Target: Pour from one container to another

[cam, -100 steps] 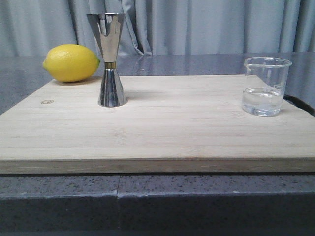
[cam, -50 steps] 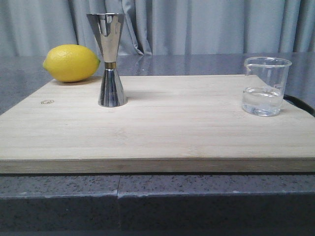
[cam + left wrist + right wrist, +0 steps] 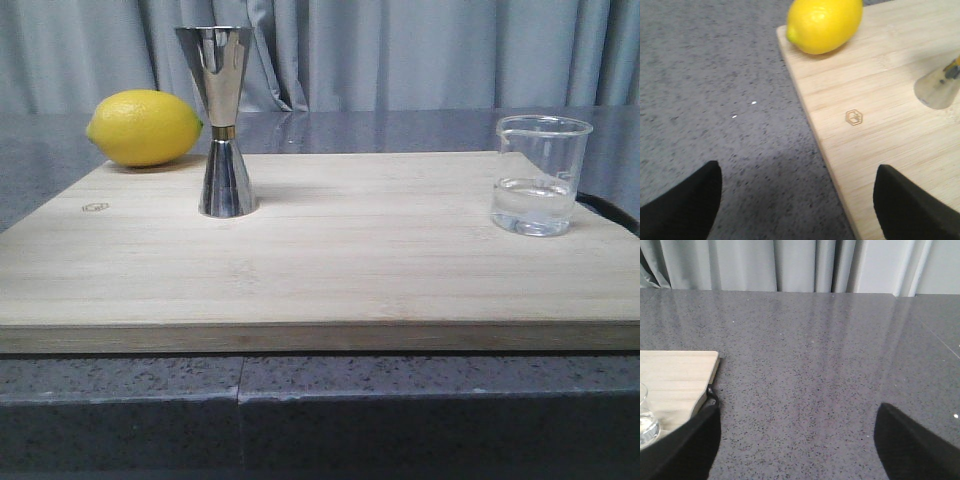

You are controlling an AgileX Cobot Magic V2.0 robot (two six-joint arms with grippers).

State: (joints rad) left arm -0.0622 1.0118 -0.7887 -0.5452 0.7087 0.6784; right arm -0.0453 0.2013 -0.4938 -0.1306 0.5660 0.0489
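Lemon (image 3: 144, 127) just beside jigger (image 3: 222, 120), beaker (image 3: 537, 175) well apart; both pincers spread, empty

We see a pale wooden cutting board (image 3: 330, 250) lying flat on a dark grey speckled counter (image 3: 330, 400). On the board's far left corner rests a yellow lemon (image 3: 145, 127), lying on its side, its nub end close to the board's edge. A small hexagonal mark (image 3: 854, 117) is stamped into the wood near that left edge; we cannot make out its design. Behind the counter hang pleated grey curtains (image 3: 420, 50).
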